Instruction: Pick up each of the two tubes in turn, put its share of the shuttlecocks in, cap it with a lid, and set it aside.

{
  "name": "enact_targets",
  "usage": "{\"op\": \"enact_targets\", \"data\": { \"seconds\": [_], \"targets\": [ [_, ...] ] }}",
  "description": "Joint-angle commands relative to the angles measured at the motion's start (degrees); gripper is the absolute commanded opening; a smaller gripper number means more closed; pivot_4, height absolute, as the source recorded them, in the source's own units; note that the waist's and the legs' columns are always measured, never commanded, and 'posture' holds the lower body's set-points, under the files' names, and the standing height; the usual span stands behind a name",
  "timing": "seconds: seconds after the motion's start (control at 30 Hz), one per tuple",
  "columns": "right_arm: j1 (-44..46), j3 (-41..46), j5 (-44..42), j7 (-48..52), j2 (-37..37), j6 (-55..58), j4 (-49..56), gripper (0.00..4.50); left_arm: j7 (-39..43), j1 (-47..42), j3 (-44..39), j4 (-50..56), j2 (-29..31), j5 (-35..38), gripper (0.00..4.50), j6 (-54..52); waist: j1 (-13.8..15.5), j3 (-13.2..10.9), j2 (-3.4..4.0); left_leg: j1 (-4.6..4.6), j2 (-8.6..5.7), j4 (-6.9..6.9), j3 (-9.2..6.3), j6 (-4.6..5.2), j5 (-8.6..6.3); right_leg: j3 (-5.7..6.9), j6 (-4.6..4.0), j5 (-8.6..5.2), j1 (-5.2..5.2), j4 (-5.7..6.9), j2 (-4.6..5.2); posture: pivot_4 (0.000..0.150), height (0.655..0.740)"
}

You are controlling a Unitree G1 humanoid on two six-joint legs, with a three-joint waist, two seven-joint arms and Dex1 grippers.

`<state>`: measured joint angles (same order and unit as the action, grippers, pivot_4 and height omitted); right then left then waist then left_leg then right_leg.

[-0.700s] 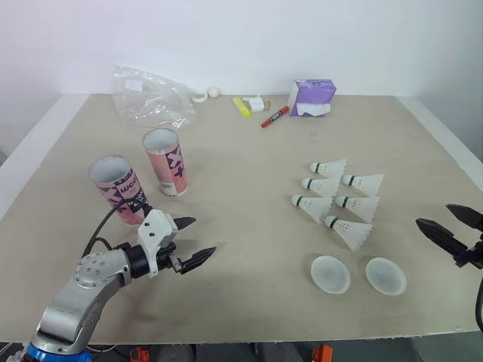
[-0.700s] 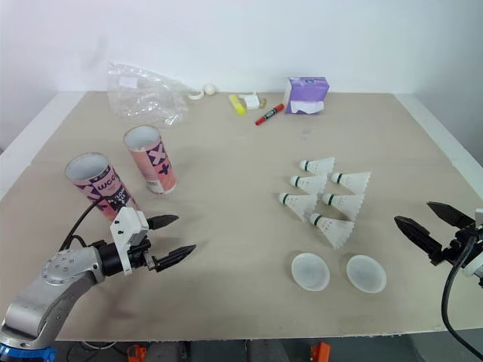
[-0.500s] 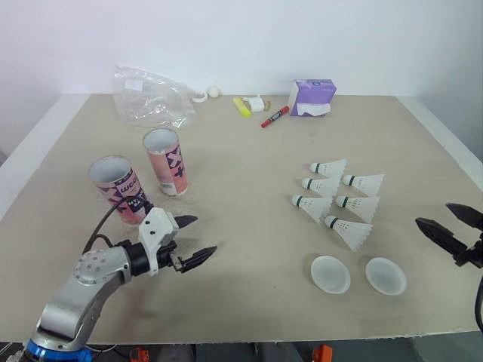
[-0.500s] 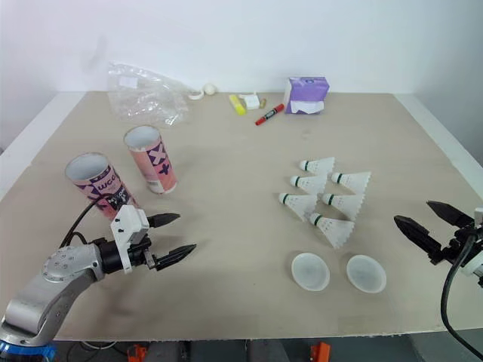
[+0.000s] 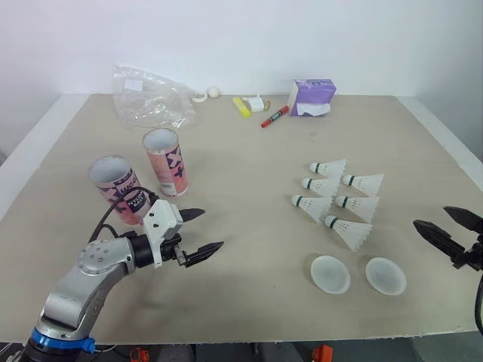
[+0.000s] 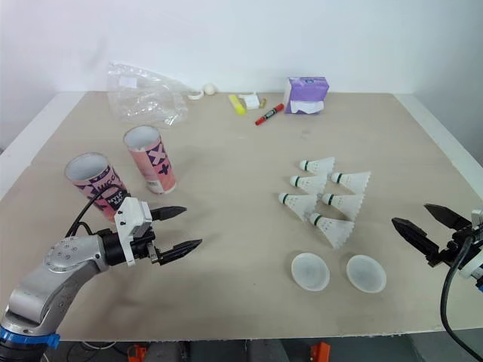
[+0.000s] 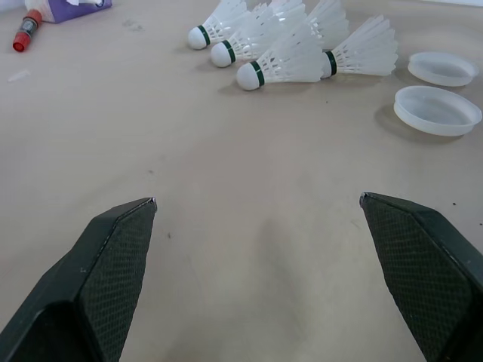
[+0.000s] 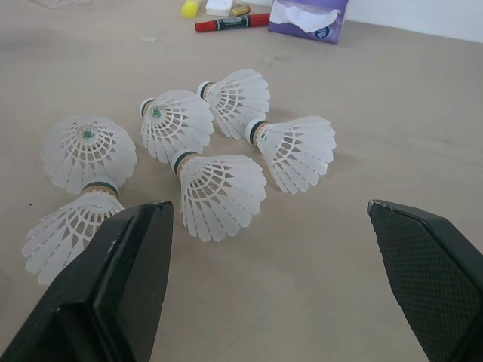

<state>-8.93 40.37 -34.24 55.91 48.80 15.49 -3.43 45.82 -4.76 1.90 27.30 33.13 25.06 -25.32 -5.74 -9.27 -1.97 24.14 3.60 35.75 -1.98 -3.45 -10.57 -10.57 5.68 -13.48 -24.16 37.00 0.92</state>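
- Pink tube (image 5: 166, 161) and black-labelled tube (image 5: 117, 188) stand upright and open-topped on the left side of the table (image 5: 249, 188) in the head view. The black-labelled tube is nearer and further left.
- Six shuttlecocks (image 5: 339, 197) lie clustered on the right, with two lids (image 5: 330, 273) side by side just nearer than them.
- The left gripper (image 5: 213, 228) is spread wide and empty, just right of the black-labelled tube.
- The right gripper (image 5: 430, 216) is equally wide and empty, to the right of the shuttlecocks.
- A plastic bag (image 5: 151, 96), a red marker (image 5: 275, 116) and a purple tissue pack (image 5: 311, 96) lie along the far edge.
- Left wrist view: the fingers (image 7: 106, 264) stand far apart over bare table, pointing toward the shuttlecocks and lids.
- Right wrist view: the fingers (image 8: 121, 279) are splayed wide with nothing between them, and the shuttlecocks lie just beyond.
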Motion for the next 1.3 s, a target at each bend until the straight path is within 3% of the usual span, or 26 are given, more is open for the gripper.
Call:
{"op": "enact_targets", "data": {
  "seconds": [0.03, 0.23, 0.47, 0.67, 0.87, 1.3],
  "targets": [
    [1.1, 0.9, 0.9, -0.2, 0.4, -2.6, 1.3, 4.41, -0.8, -0.4, -0.1, 0.9, -0.2, -0.4, 4.5, 0.9, 0.0, 0.0, 0.0, 0.0, 0.0, 0.0, 0.0, 0.0, 0.0, 0.0, 0.0, 0.0, 0.0, 0.0, 0.0, 0.15, 0.74],
    [7.3, -6.3, -1.2, 0.0, 1.1, -0.2, 11.6, 4.41, -7.2, 8.6, -4.3, 8.5, -3.6, -0.7, 4.5, 3.7, -0.8, 0.0, 0.09, -0.06, 0.01, -0.05, 0.06, -0.01, -0.01, -0.08, 0.0, 0.0, -0.01, 0.01, -0.01, 0.15, 0.74],
    [20.2, -27.9, -9.1, -4.1, -6.6, 10.8, 29.4, 4.41, -24.5, 19.4, -9.9, 17.9, -12.3, -4.3, 4.5, 1.5, -0.2, -0.1, -0.11, -0.11, 0.01, -0.05, -0.06, 0.05, 0.04, -0.04, 0.0, 0.03, 0.03, 0.03, -0.04, 0.15, 0.74],
    [24.5, -40.7, -2.5, -0.6, -13.0, 7.0, 25.9, 4.41, -35.4, 23.0, -13.2, 19.6, -19.2, -6.9, 4.5, -1.0, 0.3, -0.1, -0.31, 0.11, -0.22, 0.06, -0.1, -0.03, 0.0, -0.05, 0.09, -0.04, 0.05, -0.1, 0.15, 0.15, 0.74],
    [26.2, -43.0, 1.0, 2.5, -15.1, 3.1, 19.7, 4.41, -36.2, 23.5, -17.7, 15.9, -21.6, -4.8, 4.5, 1.6, 0.3, -0.2, -0.37, 0.09, -0.22, 0.01, -0.11, -0.04, -0.01, -0.02, 0.09, -0.04, 0.02, -0.1, 0.14, 0.15, 0.74],
    [24.7, -44.0, 4.3, 3.5, -16.7, 0.4, 18.2, 4.41, -31.7, 16.2, -21.0, 1.7, -16.8, -4.1, 4.5, 4.0, 0.0, -0.2, -0.38, 0.09, -0.21, -0.01, -0.14, -0.04, -0.01, 0.01, 0.08, -0.03, 0.0, -0.08, 0.11, 0.15, 0.74]
  ]
}}
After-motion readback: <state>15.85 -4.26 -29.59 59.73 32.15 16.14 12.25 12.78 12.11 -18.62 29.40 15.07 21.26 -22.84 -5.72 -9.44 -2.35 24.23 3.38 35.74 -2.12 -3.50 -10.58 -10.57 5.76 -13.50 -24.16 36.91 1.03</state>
